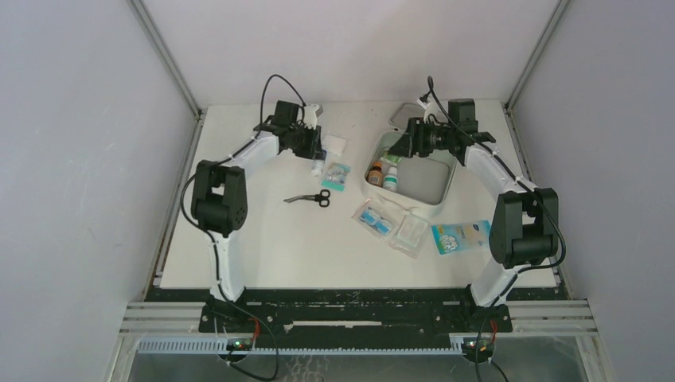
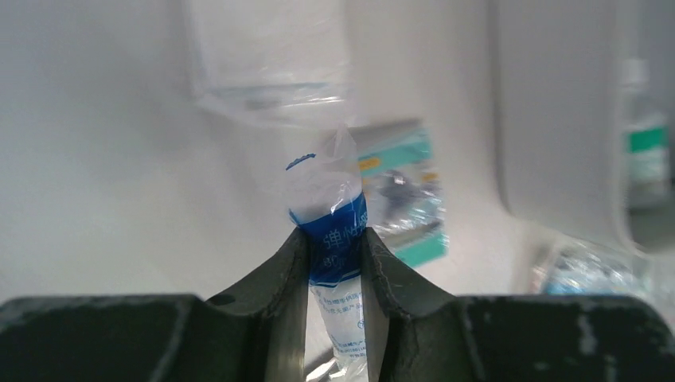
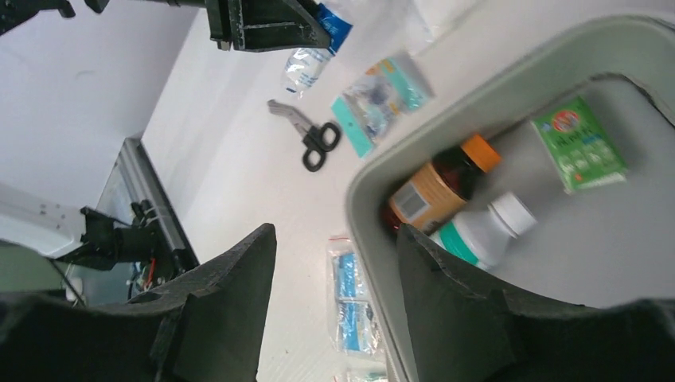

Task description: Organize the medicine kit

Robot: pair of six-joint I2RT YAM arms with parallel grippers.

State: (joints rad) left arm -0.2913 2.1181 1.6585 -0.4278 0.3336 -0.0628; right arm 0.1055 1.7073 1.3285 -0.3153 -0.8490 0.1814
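The medicine kit (image 1: 427, 180) lies open right of centre, its white rim (image 3: 374, 171) curving through the right wrist view. Inside it are a brown bottle with an orange cap (image 3: 434, 187), a white bottle with a green label (image 3: 485, 231) and a green sachet (image 3: 579, 143). My right gripper (image 3: 334, 239) hangs open over the kit's left rim with nothing between its fingers. Left of the kit, my left gripper (image 2: 334, 243) is shut on a blue and white plastic packet (image 2: 333, 199), which sticks out beyond the fingertips just above the table.
Black scissors (image 1: 310, 197) lie in the middle of the table. A teal packet (image 1: 336, 175) and a clear white packet (image 1: 334, 145) sit by the left gripper. Two clear packets (image 1: 374, 219) (image 1: 410, 232) and a blue pack (image 1: 460, 236) lie in front of the kit.
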